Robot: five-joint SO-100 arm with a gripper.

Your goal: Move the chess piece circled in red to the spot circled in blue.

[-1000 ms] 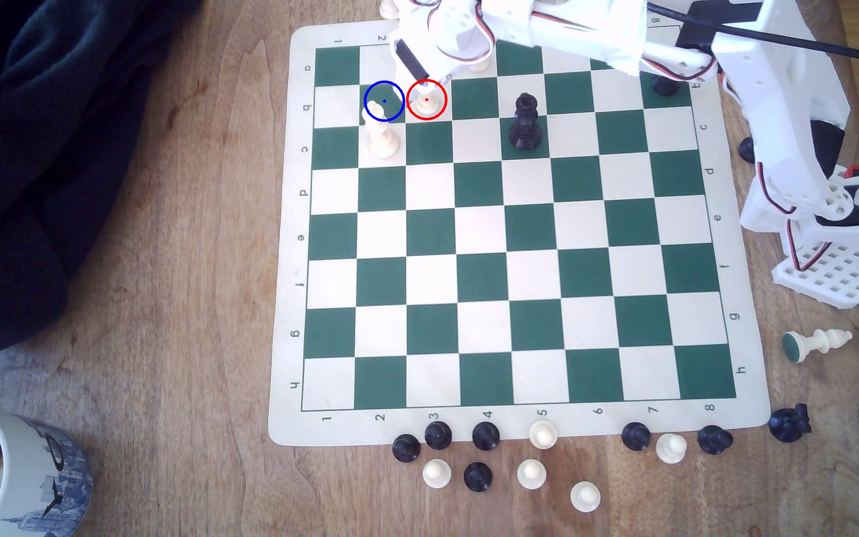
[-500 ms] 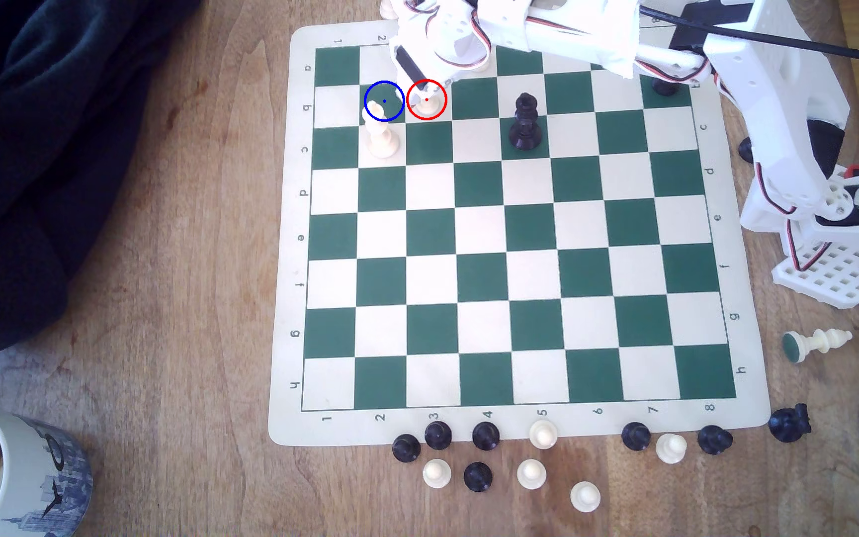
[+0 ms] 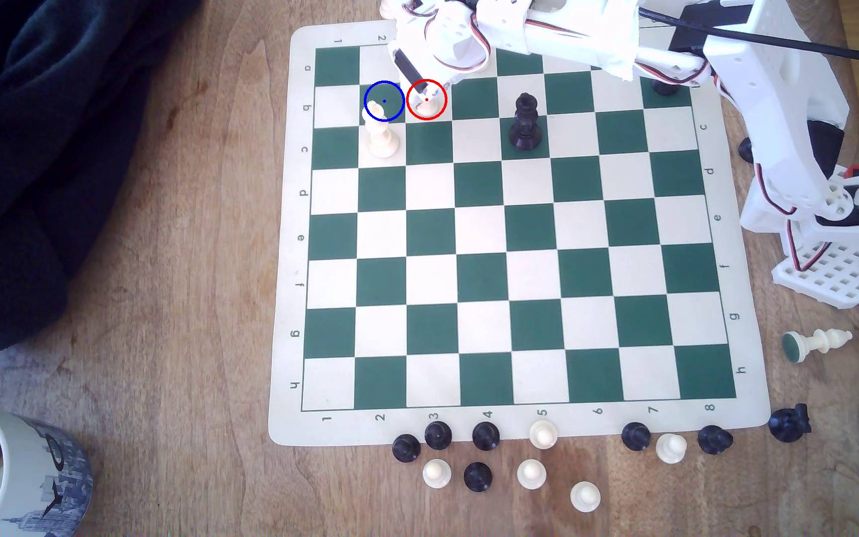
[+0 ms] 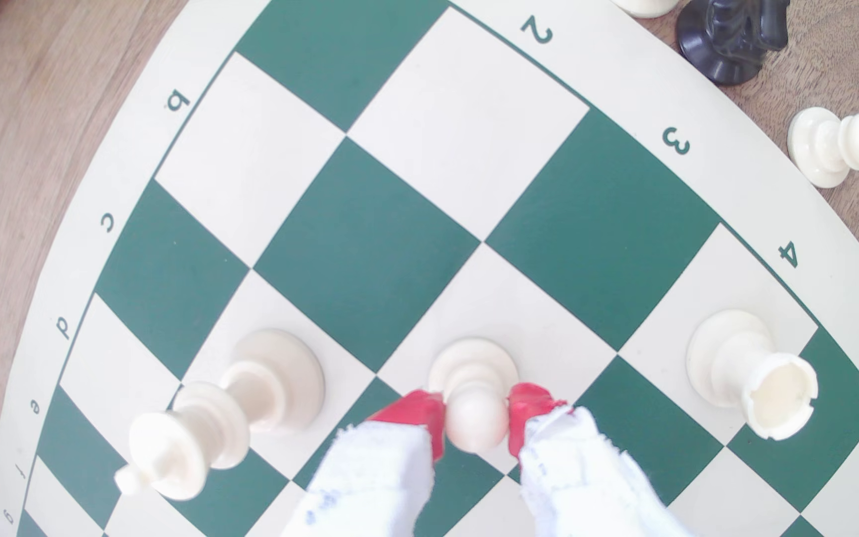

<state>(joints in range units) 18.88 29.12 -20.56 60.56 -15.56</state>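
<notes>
Wrist view is showing the pincer (image 4: 476,421) pinching the pawn (image 4: 474,384) by its round head, one red-tipped finger (image 4: 419,415) pressing on each side. The grip is sitting high on the ball, probably because that is the widest part the pads can reach without fouling the flared base, which is resting flat on its cream square, so the piece is not yet lifting.

In the exterior view the pawn (image 3: 428,106) is standing inside the red ring near the board's far edge, with the arm (image 3: 572,31) reaching in from the exterior view's right and the pincer (image 3: 425,93) coming down over it. The blue-ringed dark green square (image 3: 388,95) is lying just beside it, to the exterior view's left, so the move looks like a short sideways shift of one square.

A taller slim-necked cream piece (image 3: 381,135) is standing on the square just nearer than the target, and its top is overlapping the blue ring in the exterior view, so a lift before the sideways carry seems wise to avoid clipping it. In the wrist view a cream rook (image 4: 747,374) is standing well off on the pawn's other side, clear of the path. Spare pieces are sitting along the tabletop (image 3: 184,310) beyond the board (image 3: 520,423).
</notes>
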